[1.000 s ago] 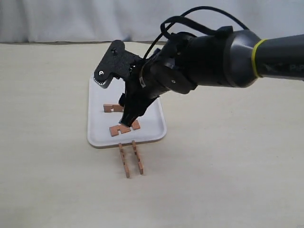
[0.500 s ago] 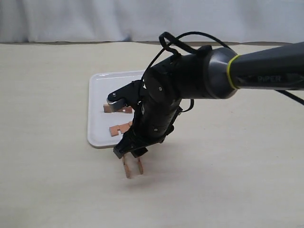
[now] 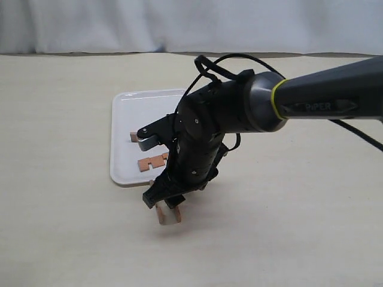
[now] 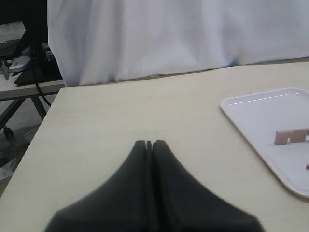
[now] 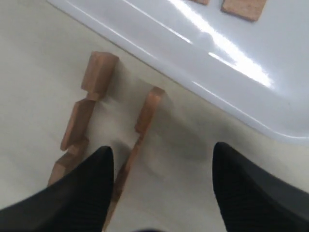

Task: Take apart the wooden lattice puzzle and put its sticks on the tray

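Puzzle's apart. Two short reddish-brown notched wooden sticks [image 3: 152, 161] lie on the flat white rectangular plastic tray [image 3: 128, 110]. Two more sticks [image 5: 145, 113] lie side by side on the beige table [image 3: 287, 233], just off tray rim at 6 o'clock in ext. view. R claw [image 5: 161, 159] is spread wide, low over that pair, gripping nothing; contact unclear. L claw [image 4: 149, 144] is closed, empty. Vs 0.5 s ago, R claw sits lower, hiding most of the pair.
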Controlling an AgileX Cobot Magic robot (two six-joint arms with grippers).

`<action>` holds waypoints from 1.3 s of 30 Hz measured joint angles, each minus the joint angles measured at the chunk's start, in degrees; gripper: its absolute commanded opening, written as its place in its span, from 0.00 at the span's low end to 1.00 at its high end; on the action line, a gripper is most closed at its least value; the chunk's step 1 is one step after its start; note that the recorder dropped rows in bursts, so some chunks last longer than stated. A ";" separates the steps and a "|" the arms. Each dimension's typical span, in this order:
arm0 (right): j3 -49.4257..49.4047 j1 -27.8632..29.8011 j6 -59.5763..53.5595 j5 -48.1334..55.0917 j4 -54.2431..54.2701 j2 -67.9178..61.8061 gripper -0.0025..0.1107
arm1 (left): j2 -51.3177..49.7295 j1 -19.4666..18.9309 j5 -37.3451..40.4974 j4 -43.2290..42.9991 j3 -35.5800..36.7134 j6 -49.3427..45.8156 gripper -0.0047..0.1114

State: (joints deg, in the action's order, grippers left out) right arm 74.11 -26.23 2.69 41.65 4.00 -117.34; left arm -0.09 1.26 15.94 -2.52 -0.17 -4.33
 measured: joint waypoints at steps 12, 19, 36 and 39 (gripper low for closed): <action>-0.11 0.00 -0.10 -0.91 0.09 -0.41 0.06 | 0.00 0.00 0.00 0.00 0.00 0.00 0.04; -0.11 0.00 -0.21 -0.91 0.09 -0.04 0.06 | 0.00 0.00 0.00 0.00 0.00 0.00 0.04; -3.13 -0.37 -3.41 7.58 -1.81 2.59 0.48 | 0.00 0.00 0.00 0.00 0.00 0.00 0.04; -4.04 -1.89 -3.51 7.08 -2.86 2.59 0.48 | 0.00 0.00 0.00 0.00 0.00 0.00 0.04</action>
State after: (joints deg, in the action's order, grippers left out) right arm 70.07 -28.11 -0.81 48.73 1.14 -114.75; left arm -0.09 1.26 15.94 -2.52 -0.17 -4.33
